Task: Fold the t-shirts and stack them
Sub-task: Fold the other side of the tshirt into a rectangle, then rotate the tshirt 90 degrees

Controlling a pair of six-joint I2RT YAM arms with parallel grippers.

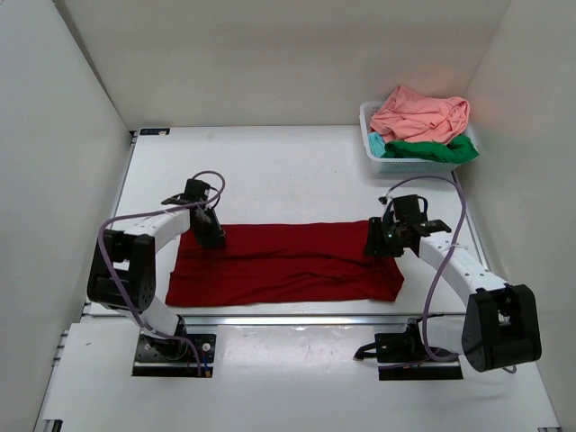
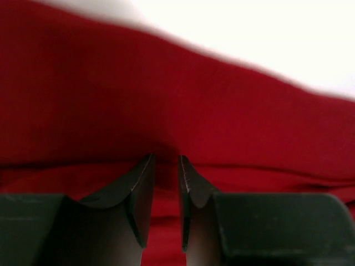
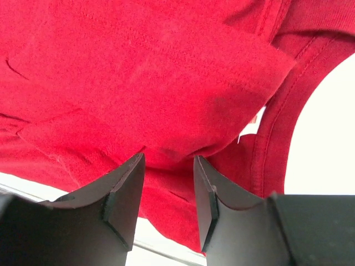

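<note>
A dark red t-shirt lies flat on the white table, folded into a long strip running left to right. My left gripper sits low over its far left corner. In the left wrist view its jaws stand a narrow gap apart above the red cloth. My right gripper is at the far right corner. There its jaws are open, with a folded layer and seam of the shirt just beyond the tips and nothing pinched. A salmon pink t-shirt and a green t-shirt lie bunched in the basket.
The white lattice basket stands at the back right corner of the table, against the right wall. White walls close in the left, back and right sides. A metal rail runs along the table's near edge, just below the red shirt.
</note>
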